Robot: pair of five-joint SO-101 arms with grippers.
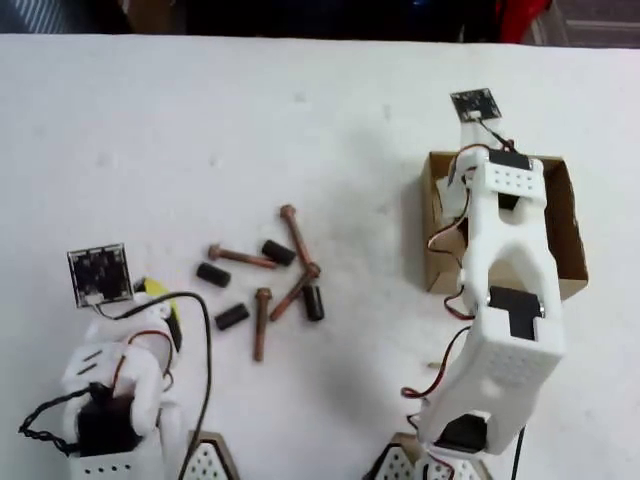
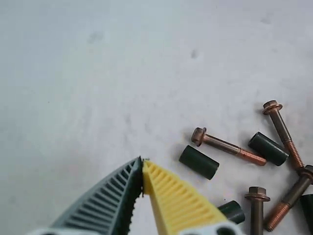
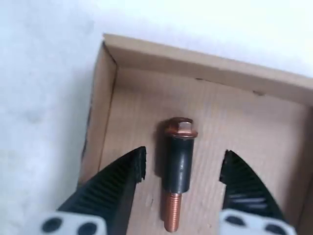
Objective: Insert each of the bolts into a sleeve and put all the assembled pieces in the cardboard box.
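One sleeved copper bolt (image 3: 178, 166) lies in the brown cardboard box (image 3: 195, 58), between the released jaws of the right gripper (image 3: 185, 155). Four loose copper bolts (image 1: 261, 322) and four black sleeves (image 1: 231, 317) lie unassembled at the high view's centre; the left gripper (image 2: 142, 164) is clenched, empty.

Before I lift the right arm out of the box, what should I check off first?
1. Right gripper open: ok, the jaws stand apart on either side of the piece.
2. Assembled piece let go: ok, it lies on the floor of the cardboard box, touching neither finger.
3. Bolt seated in its sleeve: ok, head at one end, thread sticking out the other.
4. Left gripper free for the next pick: ok, shut and empty above the table.
5. Remaining parts match: ok, four loose bolts and four loose sleeves lie on the table.
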